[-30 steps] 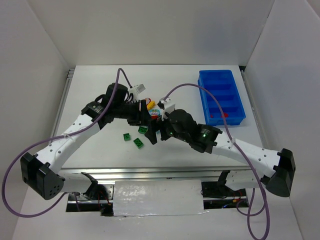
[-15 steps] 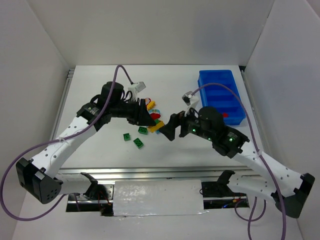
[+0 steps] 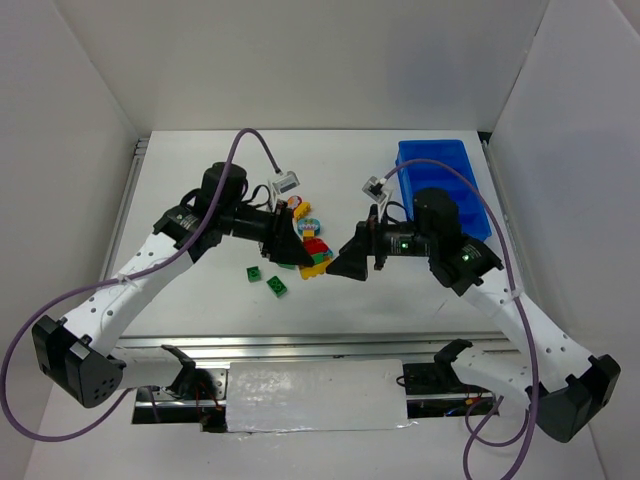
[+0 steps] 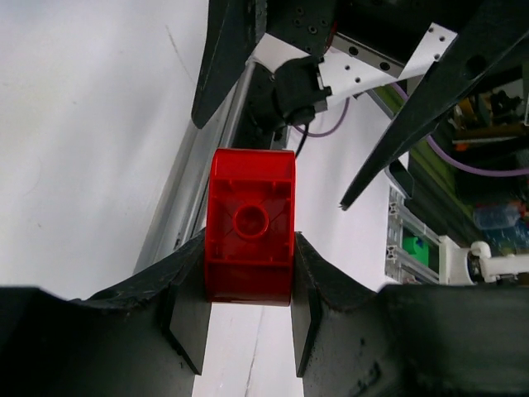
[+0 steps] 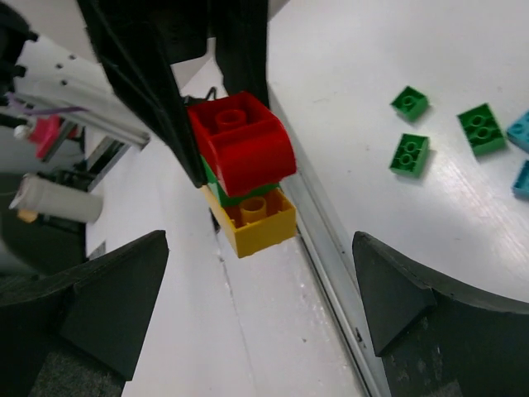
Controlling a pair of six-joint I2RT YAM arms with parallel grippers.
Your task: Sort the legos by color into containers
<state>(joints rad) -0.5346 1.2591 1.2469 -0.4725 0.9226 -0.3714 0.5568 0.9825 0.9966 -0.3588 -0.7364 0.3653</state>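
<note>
My left gripper (image 3: 298, 248) is shut on a red brick (image 4: 250, 240) that tops a small stack, with a green brick (image 5: 231, 188) and a yellow brick (image 5: 256, 219) under it. It holds the stack (image 3: 316, 252) above the table. My right gripper (image 3: 352, 262) is open and empty, and faces the stack from the right. Its fingers (image 5: 107, 306) stand wide on either side of the stack, apart from it. The blue bin (image 3: 432, 165) stands at the back right, partly hidden by the right arm.
Two loose green bricks (image 3: 255, 272) (image 3: 277, 285) lie left of the stack. Teal and yellow bricks (image 3: 305, 214) lie behind the left gripper. The right wrist view shows three green bricks (image 5: 410, 154) and teal ones (image 5: 521, 128) on the table. White walls stand on both sides.
The right gripper has pulled away from the brick pile, swung right and now faces the stack with open jaws. The left gripper has shifted a little, holding the stack.
</note>
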